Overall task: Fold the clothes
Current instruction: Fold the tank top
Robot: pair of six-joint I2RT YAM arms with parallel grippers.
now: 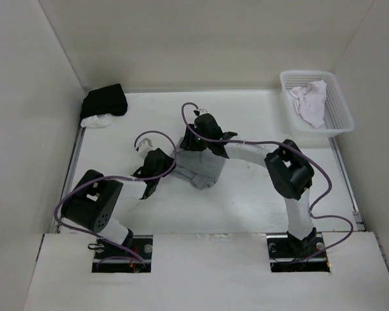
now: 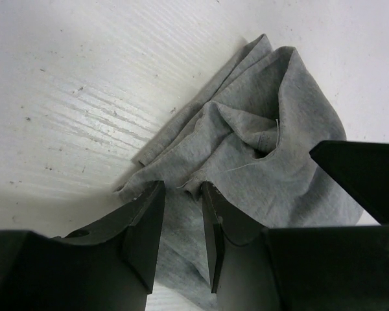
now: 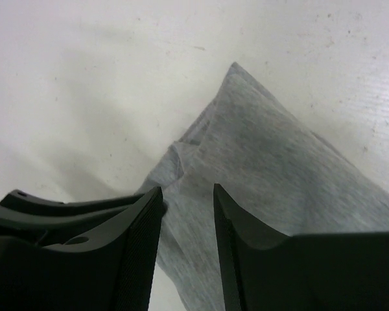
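Right, grey T-shirt (image 1: 202,172) lies bunched near the middle of the bench (image 1: 259,201), a bit towards the L side. Both arms are down over it. L gripper (image 2: 181,188) is on the shirt's L edge, jaws part open, and a crumpled fold sits at its tips; can't tell if it's pinched. R gripper (image 3: 188,191) is at the far edge, jaws apart w/ flat cloth under the gap, nothing held. Far R corner has a white basket (image 1: 340,110) w/ a white cloth (image 1: 311,103) in it. Black garment (image 1: 105,100) is in the far L corner.
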